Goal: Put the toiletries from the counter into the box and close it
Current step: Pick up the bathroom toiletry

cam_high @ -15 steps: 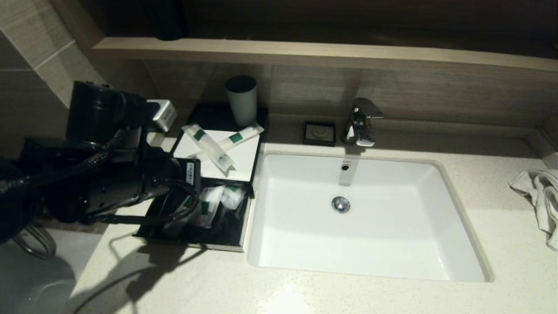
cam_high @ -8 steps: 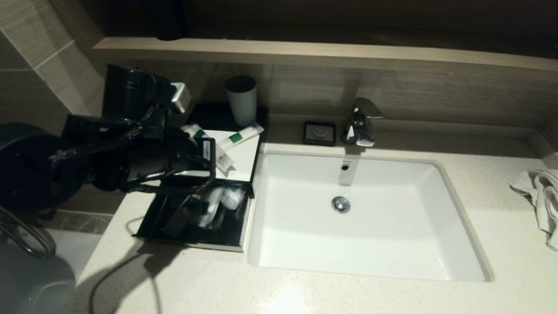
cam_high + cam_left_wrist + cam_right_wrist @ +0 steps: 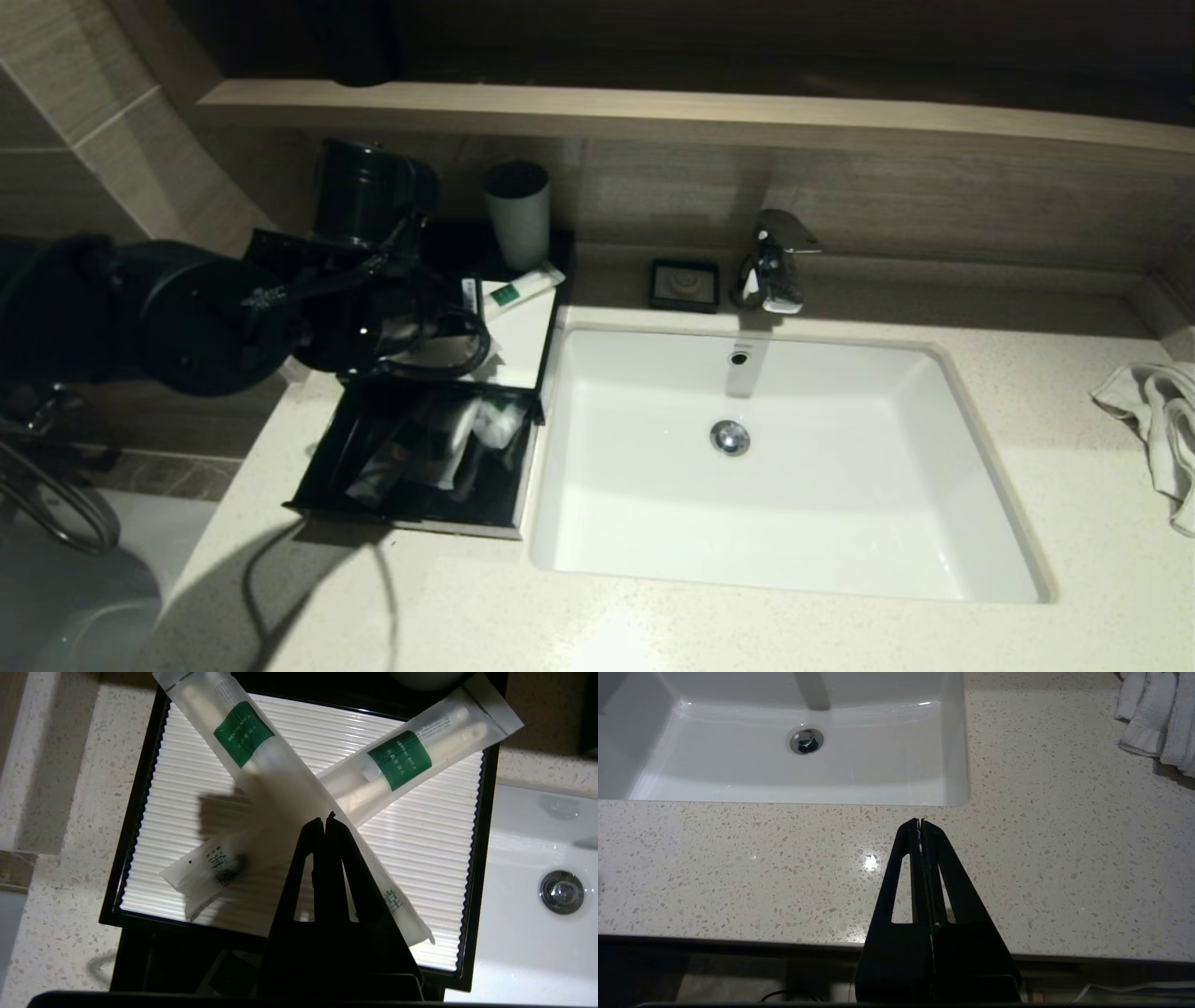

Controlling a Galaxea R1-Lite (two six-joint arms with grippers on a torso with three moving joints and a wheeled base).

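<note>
The black box (image 3: 553, 308) stands left of the basin, its drawer (image 3: 411, 521) pulled out toward me. Several short pouches (image 3: 455, 431) lie in the drawer. Two long slim packets with green labels lie crossed on the box's ribbed white top panel (image 3: 420, 858): one packet (image 3: 243, 735) on top, the other (image 3: 402, 758) under it. My left gripper (image 3: 325, 820) hangs shut just above where they cross, holding nothing. In the head view the left arm hides most of one packet; the other packet (image 3: 512, 291) shows. My right gripper (image 3: 920, 822) is shut and empty over the counter (image 3: 1064, 835) near its front edge.
A grey-white cup (image 3: 516, 215) stands on the back of the box. A small black soap dish (image 3: 685, 285) and a chrome tap (image 3: 775, 261) sit behind the white basin (image 3: 794, 485). A white towel (image 3: 1162, 420) lies at the far right.
My left arm has swung from over the open drawer back and to the right, ending above the box's top panel. Its gripper stayed shut. The packets have not moved.
</note>
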